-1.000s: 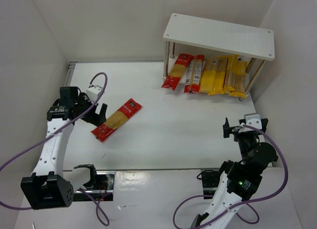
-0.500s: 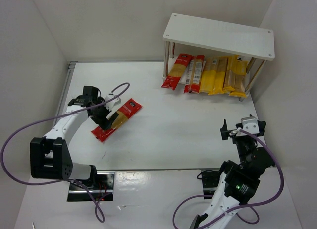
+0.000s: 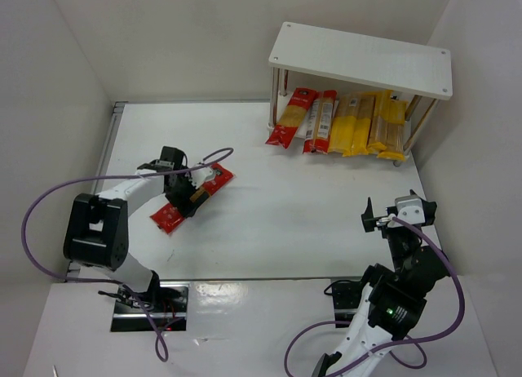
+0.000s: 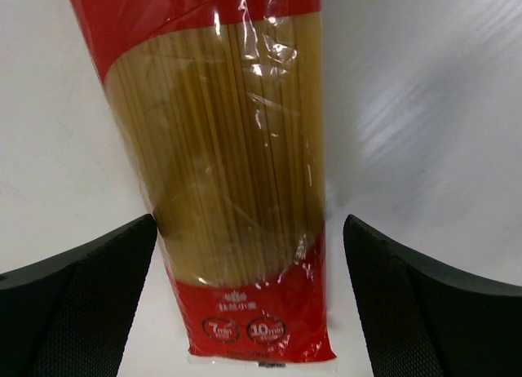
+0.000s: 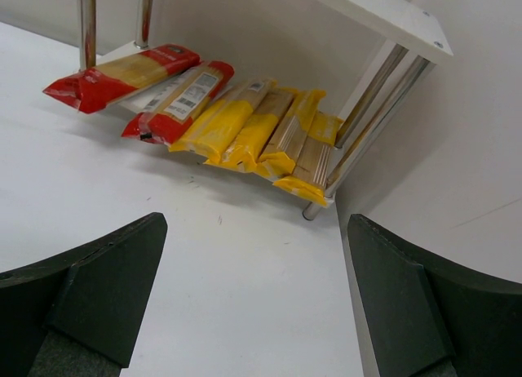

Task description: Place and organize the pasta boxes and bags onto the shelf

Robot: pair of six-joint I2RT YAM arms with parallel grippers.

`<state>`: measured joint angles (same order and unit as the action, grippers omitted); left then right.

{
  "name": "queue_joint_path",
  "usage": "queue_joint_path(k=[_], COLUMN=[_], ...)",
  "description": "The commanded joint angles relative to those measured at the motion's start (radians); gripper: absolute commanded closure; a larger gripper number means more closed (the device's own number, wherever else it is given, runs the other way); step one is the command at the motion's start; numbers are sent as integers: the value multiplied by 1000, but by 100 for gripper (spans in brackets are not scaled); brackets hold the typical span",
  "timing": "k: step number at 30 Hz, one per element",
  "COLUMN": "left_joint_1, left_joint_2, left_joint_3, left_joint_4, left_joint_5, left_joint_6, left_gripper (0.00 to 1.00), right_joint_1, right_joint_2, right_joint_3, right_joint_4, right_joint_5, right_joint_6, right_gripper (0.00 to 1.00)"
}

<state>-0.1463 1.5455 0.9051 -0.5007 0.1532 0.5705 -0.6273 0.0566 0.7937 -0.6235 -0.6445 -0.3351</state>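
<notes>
The left tool [image 3: 186, 191] is now over the loose bag [image 4: 224, 148], a second after hanging at the left side of the bench [image 3: 310, 206]. Its fingers stand wide apart, one on each side of the bag, not yet clamped. The bag lies flat and slanted on the bench, well apart from the shelf [image 3: 359, 57], where the other packs [image 3: 347, 126] lie in a row under the top board. The right tool [image 5: 257, 238], also spread, has barely shifted. Closing on the bag looks like the next step.
</notes>
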Motion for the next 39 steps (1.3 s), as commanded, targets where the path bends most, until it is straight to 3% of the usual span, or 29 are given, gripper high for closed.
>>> queue_joint_path(k=[1,10,13,15,16,22,39], left_joint_1=[-4,-4,-4,-4,-4,-13,-56], left_joint_2=[53,125,149,174,174,70,-139], left_joint_3=[-14,-5,-5,5,5,18,248], left_joint_4=[50,70,60,51,51,39,-147], left_joint_5=[-14,-41,-41,-41,-41,-41,304], left_joint_6=[-6,3,3,3,3,-35,-227], left_gripper=[0,3,26,81,100,100,100], right_joint_1=[-6,-6,-6,-6,-6,-6,-6], right_joint_2=[-6,-15,-15,-24,-24,-24,-34], right_joint_3=[1,1,1,1,1,1,1], right_joint_4=[-2,-2,-2,-2,-2,-2,-2], right_joint_5=[-7,-7,-7,-7,-7,-7,2], right_joint_6=[-7,-7,-7,-7,-7,-7,-7], right_gripper=[0,0,0,0,0,0,0])
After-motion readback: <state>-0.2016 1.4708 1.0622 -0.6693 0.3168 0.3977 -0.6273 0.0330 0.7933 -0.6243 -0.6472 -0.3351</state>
